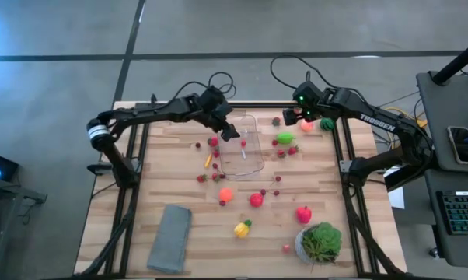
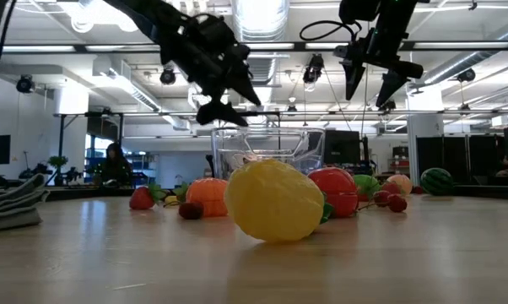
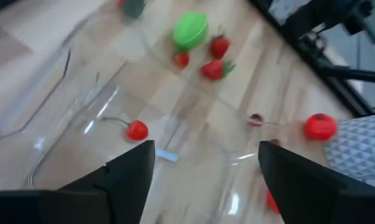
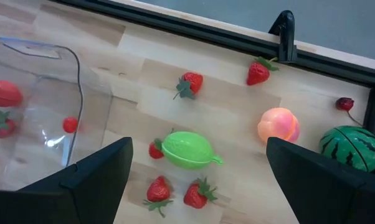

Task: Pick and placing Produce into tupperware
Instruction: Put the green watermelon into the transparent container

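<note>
Left arm reaches from the surface's (image 1: 179, 187) left edge toward the far middle, elbow bent, left tool (image 1: 228, 131) hanging over the clear tub (image 1: 249, 148), just above its left rim. Its fingers (image 3: 128, 171) are spread apart, nothing between them; in the left wrist view a small red berry (image 3: 136, 130) lies on the tub floor ahead of them.

Right arm comes in from the right edge, bent back toward the far right corner, right tool (image 1: 300, 106) raised above the surface near the far edge. Fingers (image 4: 97, 171) wide apart, empty. In the low view the right tool (image 2: 374, 72) hangs well clear of the surface.

Clear tub sits in the far middle of the surface, upright, no lid. Inside: the one red berry and a small pale stick-like item.

Loose produce outside the tub: watermelon (image 4: 351, 147), peach (image 4: 278, 125) and green fruit (image 4: 186, 149) near the far right corner, strawberries (image 4: 190, 82) around them. Orange (image 1: 225, 194), tomato (image 1: 256, 200), yellow pepper (image 1: 242, 229) toward the near middle. Grey cloth (image 1: 169, 238) at the near left corner, potted plant (image 1: 321, 241) at near right.
</note>
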`<state>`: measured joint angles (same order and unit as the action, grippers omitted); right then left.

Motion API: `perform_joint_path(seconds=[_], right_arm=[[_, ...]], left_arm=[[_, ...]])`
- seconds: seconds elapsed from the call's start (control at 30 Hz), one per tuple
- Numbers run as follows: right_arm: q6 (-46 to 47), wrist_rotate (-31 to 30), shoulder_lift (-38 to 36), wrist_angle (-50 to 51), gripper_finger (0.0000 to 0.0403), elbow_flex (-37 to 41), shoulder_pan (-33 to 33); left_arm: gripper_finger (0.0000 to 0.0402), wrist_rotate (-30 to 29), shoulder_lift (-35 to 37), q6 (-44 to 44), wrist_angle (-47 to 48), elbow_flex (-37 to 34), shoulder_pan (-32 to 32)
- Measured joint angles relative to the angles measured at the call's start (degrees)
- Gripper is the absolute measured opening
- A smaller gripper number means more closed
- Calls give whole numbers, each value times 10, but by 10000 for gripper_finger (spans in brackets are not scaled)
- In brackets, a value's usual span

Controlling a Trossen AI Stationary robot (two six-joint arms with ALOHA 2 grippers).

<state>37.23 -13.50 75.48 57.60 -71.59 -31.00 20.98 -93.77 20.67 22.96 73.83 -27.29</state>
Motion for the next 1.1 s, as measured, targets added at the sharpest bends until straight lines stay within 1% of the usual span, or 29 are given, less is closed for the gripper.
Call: perform_joint_path(seconds=[0.23, 0.33, 0.57, 0.67, 0.77, 0.87, 1.0, 1.1], right_arm=[[-15, 4, 0, -33, 361, 0, 1], [-15, 4, 0, -33, 361, 0, 1], [-13, 7, 0, -39, 361, -6, 3], [-13, 24, 0, -39, 361, -15, 7], [-30, 74, 7, -42, 361, -19, 10], [-50, 108, 22, -42, 361, -19, 10], [-44, 118, 49, 9, 361, -19, -1], [-42, 89, 74, 84, 361, -19, -23]], left_arm=[[276, -8, 57, 0, 1, -1, -1], [276, -11, 75, 0, 1, -2, -1], [276, -14, 93, 0, 1, -3, -1], [276, -13, 95, -1, 0, -3, -1], [276, -13, 95, -5, 0, -3, -1], [276, -13, 95, -28, 0, -3, -1], [276, -14, 95, -46, 0, -3, -1], [276, -20, 95, -50, 0, -3, -1]])
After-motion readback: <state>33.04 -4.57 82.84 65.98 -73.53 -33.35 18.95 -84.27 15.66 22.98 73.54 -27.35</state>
